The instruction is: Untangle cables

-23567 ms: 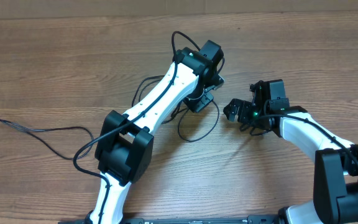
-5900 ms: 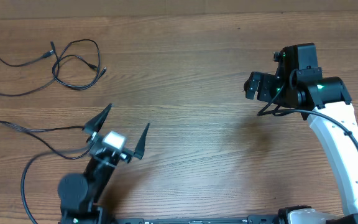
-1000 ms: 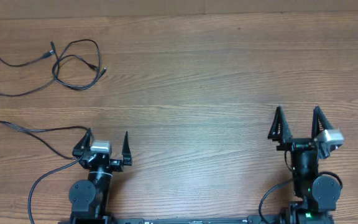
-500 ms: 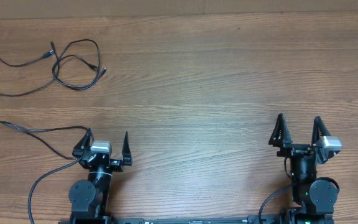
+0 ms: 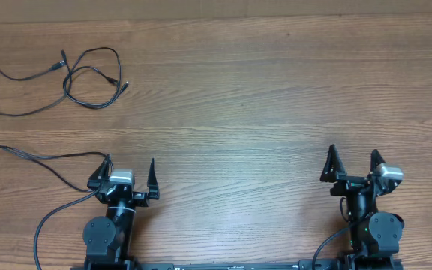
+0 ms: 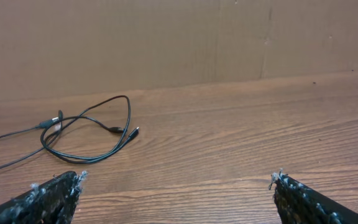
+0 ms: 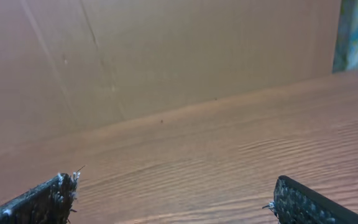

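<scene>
Left tool (image 5: 130,160): jaws spread wide, nothing held.
Right tool (image 5: 352,152): jaws spread wide, nothing held.
Looped black cable (image 5: 87,106): flat on table (image 5: 238,112), ahead-left of left tool, well apart.
Long black cable (image 5: 43,157): left of left tool, near end just beside its left finger.

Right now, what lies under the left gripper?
Bare wooden table shows between the open fingers of the left gripper. A black cable runs up to its outer finger; whether it continues beneath the gripper body is hidden.
</scene>
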You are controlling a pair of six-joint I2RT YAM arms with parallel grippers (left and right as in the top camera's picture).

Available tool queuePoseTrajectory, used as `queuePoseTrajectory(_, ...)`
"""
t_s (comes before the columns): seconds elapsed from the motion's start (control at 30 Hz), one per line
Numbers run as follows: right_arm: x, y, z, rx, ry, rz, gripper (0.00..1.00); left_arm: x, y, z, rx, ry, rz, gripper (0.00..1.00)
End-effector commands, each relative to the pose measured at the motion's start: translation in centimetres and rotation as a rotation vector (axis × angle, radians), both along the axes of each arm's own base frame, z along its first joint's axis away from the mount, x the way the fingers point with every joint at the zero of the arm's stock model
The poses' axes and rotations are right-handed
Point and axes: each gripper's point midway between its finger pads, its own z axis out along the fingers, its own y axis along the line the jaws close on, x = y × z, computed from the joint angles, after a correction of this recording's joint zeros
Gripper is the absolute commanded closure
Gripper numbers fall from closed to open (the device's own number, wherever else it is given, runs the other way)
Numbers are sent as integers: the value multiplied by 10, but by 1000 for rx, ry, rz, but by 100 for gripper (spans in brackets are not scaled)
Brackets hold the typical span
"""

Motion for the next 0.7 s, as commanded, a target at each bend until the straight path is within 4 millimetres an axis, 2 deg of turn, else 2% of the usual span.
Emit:
queuePoseTrajectory(0.0,0,-1,-2,-8,-1,-3,0,0,3,0,-13,-3,15,0)
queuePoseTrajectory(0.67,0,1,-2,-7,-2,8,0,0,3,0,-13,-3,15,0)
